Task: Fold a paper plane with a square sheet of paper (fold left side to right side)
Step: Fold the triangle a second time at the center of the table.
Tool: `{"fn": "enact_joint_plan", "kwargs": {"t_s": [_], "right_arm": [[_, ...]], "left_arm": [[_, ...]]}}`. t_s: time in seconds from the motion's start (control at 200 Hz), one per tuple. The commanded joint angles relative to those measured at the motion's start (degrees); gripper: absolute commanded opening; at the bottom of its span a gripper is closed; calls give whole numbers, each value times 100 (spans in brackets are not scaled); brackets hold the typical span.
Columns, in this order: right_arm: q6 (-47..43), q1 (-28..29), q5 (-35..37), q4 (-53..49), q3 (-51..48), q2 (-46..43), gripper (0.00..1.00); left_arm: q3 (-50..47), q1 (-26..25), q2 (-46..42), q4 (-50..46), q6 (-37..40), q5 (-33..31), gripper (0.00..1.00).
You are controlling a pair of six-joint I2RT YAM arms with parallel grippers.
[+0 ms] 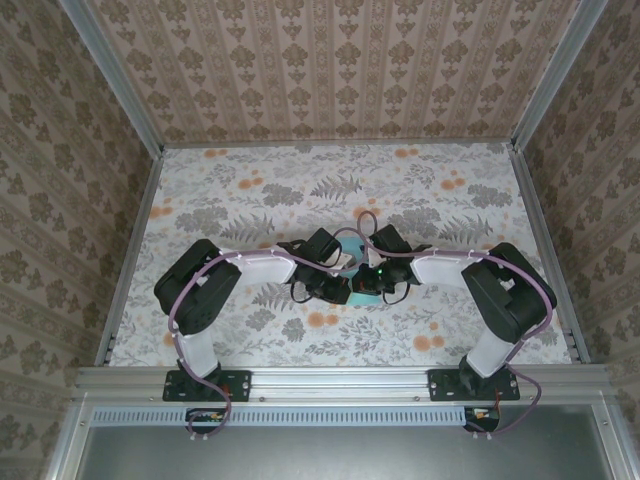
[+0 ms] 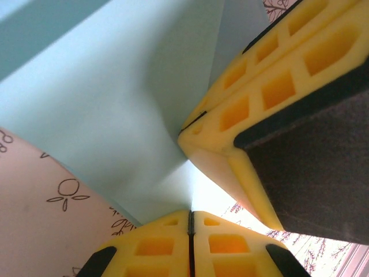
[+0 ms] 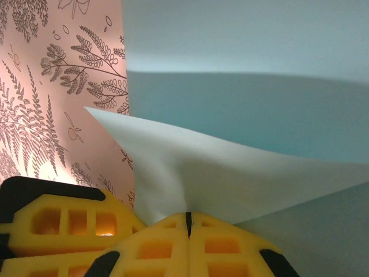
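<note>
The square sheet of paper (image 2: 109,98) is light turquoise-blue and partly lifted off the table, bending upward where it is held. My left gripper (image 2: 191,214) is shut, and an edge of the paper runs into its closed pads. My right gripper (image 3: 188,216) is also shut, pinching a raised flap of the paper (image 3: 242,167). The two grippers sit close together: the right gripper's yellow fingers (image 2: 271,86) fill the upper right of the left wrist view. From above, both arms meet at the table's middle, over the paper (image 1: 349,266), which they mostly hide.
The table (image 1: 250,190) has a floral-patterned cover and is ringed by patterned walls with metal rails (image 1: 130,240) along its sides. The arm bases (image 1: 205,385) stand at the near edge.
</note>
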Motion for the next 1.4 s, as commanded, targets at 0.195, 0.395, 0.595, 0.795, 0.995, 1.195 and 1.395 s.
{"fn": "enact_joint_plan", "kwargs": {"t_s": [0.195,0.395,0.595,0.795,0.995,1.195,1.395], "right_arm": [[-297,-341,492,-568,200,179,0],[-458,-631,493,-689,336,272,0],[-642,-973,461,-799,422,323,0],[-852,-1313,436,-885,491,411,0],[-1025,-1619,412,-928,555,509,0],[-1088,-1730,388,-984,651,253,0],[-923,-1578,100,-933,450,-390,0]], "left_arm": [[-119,-81,168,-442,150,-312,9],[-126,-75,173,-456,152,-315,9],[-127,-79,189,-454,159,-306,9],[-123,-77,179,-452,161,-306,9],[-126,-78,156,-445,159,-316,9],[-97,-99,129,-415,153,-318,9],[-92,-111,98,-415,141,-342,9]]}}
